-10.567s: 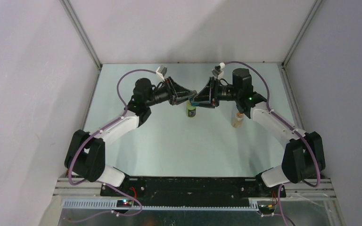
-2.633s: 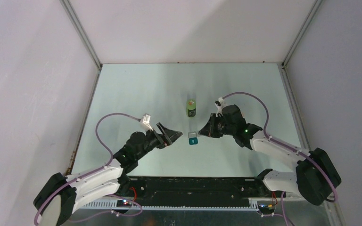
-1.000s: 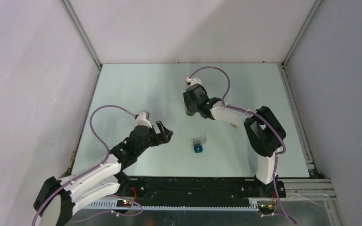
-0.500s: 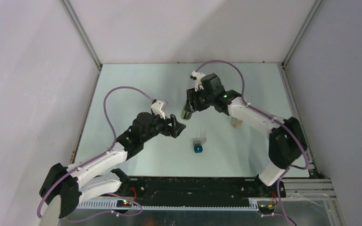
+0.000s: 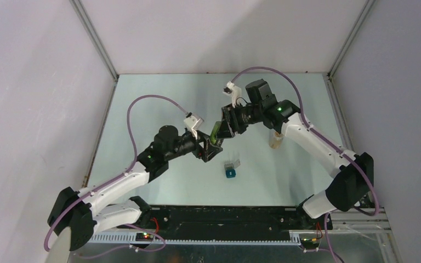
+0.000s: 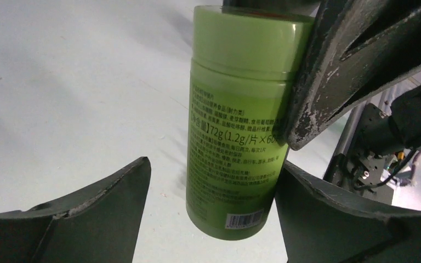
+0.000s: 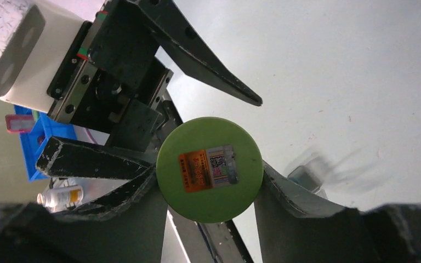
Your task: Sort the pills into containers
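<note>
The green bottle (image 5: 215, 132), one of the containers, hangs tilted above the table with my right gripper (image 5: 223, 127) shut on its lime-green cap (image 7: 209, 169). My left gripper (image 5: 210, 148) stands open around the bottle's lower body (image 6: 233, 137). Its right finger (image 6: 329, 219) sits against the bottle's side, and its left finger (image 6: 96, 213) is apart from it. The other container, a pale beige bottle (image 5: 274, 141), stands upright on the table under my right forearm. Pills are out of view.
A small teal piece (image 5: 230, 173) and a grey piece (image 5: 231, 164) lie on the table in front of the grippers. The grey piece (image 7: 305, 176) shows blurred in the right wrist view. Walls enclose the table on three sides.
My right gripper has lifted the green bottle off the table and tilted it toward the left arm. My left gripper has moved to straddle the bottle, its jaws narrowing slightly.
</note>
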Tool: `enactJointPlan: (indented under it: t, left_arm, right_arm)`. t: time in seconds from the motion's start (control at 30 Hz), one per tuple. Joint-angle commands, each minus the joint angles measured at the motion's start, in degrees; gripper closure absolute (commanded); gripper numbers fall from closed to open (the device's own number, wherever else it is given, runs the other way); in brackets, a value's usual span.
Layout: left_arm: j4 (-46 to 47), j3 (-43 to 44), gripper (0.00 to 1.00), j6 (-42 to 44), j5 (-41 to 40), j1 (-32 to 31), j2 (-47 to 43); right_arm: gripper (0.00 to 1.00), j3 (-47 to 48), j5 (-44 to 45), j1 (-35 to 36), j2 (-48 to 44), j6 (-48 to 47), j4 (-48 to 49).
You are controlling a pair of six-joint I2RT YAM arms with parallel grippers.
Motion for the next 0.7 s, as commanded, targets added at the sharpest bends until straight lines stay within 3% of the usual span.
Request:
enactJointPlan:
  t: [0.0, 0.1, 0.17, 0.23, 0.27, 0.33, 0.37, 0.43, 0.5, 0.6, 0.67]
  left_arm:
    - [1.63, 2.28, 0.15, 3.58, 2.12, 0.07, -1.03]
    - [2.39, 2.06, 0.22, 3.28, 1.82, 0.14, -1.04]
    - [3.2, 1.71, 0.35, 3.51, 3.32, 0.13, -1.1]
    - [4.3, 0.91, 0.59, 4.73, 6.55, 0.13, -1.2]
    - [4.69, 0.32, 0.64, 4.89, 8.24, 0.14, -1.15]
    - [5.31, -0.08, 0.83, 5.37, 9.19, 0.09, -0.93]
    - [5.14, 0.01, 0.96, 5.34, 9.18, 0.07, -0.64]
    - [5.41, 0.1, 1.0, 5.01, 8.9, 0.1, -0.41]
    - [6.42, -0.33, 1.0, 4.57, 8.62, 0.08, -0.64]
    - [8.2, -0.91, 1.0, 4.0, 7.99, 0.09, -1.18]
    - [8.89, -0.9, 1.0, 3.53, 7.69, 0.15, -1.51]
  right_arm:
    - [0.66, 2.01, -6.26, 0.38, -3.26, -1.61, -2.07]
    - [0.66, 1.9, -6.64, 0.5, -3.36, -1.06, -1.89]
    - [0.66, 1.83, -6.91, 0.48, -3.16, -0.64, -1.86]
    - [0.65, 1.43, -7.6, 0.43, -3.42, 0.18, -0.66]
    - [0.63, 1.12, -7.95, 0.42, -3.66, 0.62, 0.01]
    - [0.51, -0.4, -7.36, 0.45, -4.99, 3.28, 3.2]
    - [0.37, -2.17, -5.4, 0.56, -6.42, 5.79, 6.31]
    - [0.2, -5.15, 0.65, 1.11, -8.92, 9.97, 10.87]
    - [0.14, -7.45, 8.19, 2.05, -11.11, 13.08, 13.85]
    - [0.13, -10.26, 17.57, 3.65, -13.63, 16.72, 17.75]
    - [0.19, -11.92, 21.94, 4.88, -14.91, 18.89, 20.54]
